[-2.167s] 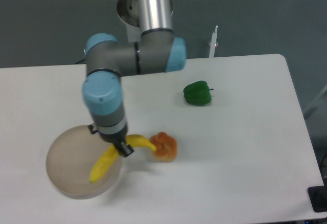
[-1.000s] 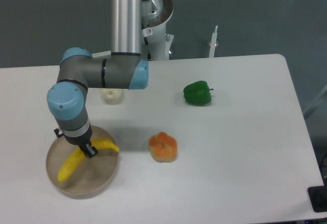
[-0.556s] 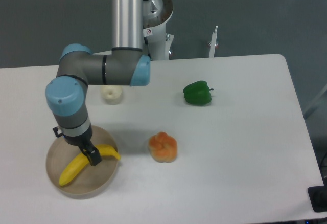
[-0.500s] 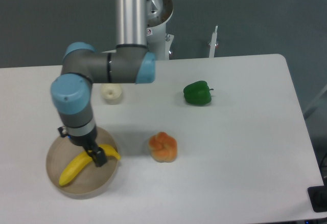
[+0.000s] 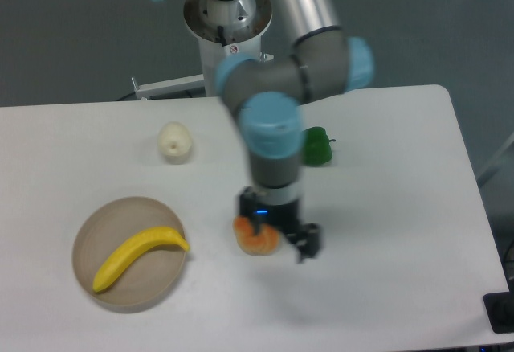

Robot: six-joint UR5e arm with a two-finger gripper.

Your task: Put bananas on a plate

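Your banana [image 5: 139, 256] lies on the plate [image 5: 90, 234], its tip reaching the right rim. You can expect it light, smooth, a little soft and easily bruised; take it mid-body, across the curve. The pincer [image 5: 283, 235] hangs over the orange-brown thing [image 5: 255, 239] on the counter [image 5: 385, 207], well apart, apparently holding nothing; you cannot tell how wide it stands.

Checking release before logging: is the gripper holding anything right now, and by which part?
Nothing is held. The gripper hangs empty over the orange-brown thing, fingers apart, while the banana lies free on the plate.
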